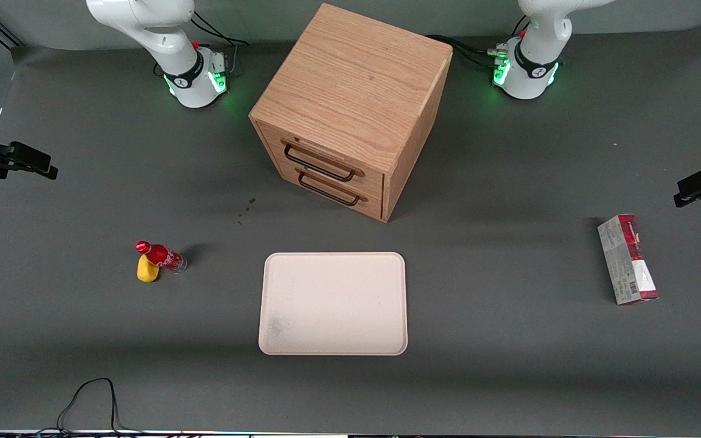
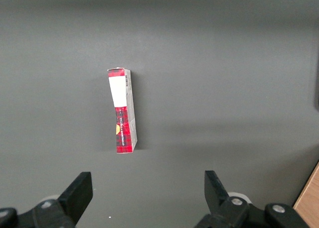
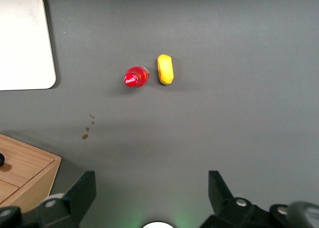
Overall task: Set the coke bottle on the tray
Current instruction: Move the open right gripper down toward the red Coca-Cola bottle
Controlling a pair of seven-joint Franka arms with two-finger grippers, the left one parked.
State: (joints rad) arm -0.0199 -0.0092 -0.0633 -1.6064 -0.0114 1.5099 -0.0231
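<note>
The grey table (image 1: 509,365) fills the front view, and at its twelve o'clock stands the wooden drawer cabinet (image 1: 353,97), two black-handled drawers facing the camera; in the right wrist view only one corner of it shows, the rest cut off. Directly in front of the drawers, at about six o'clock from the cabinet, lies the cream-white tray (image 1: 333,303), flat, smudged near one corner, with nothing on it (the wrist camera catches only one rounded corner of it). Toward the parked arm's end of the table lies a red-and-grey carton (image 1: 627,260), its print too small to read. The gripper (image 3: 152,193) hangs high at the working arm's end of the table, well apart from everything; its jaws stand wide apart and hold nothing, though only the two dark finger (image 3: 79,193) ends show, the body cut off. The coke bottle (image 1: 161,257) stands on the table at roughly nine o'clock from the tray, well clear of it, red cap up. Just beside it, slightly nearer the front camera, sits a yellow lump (image 1: 148,269); whether they touch is unclear.
</note>
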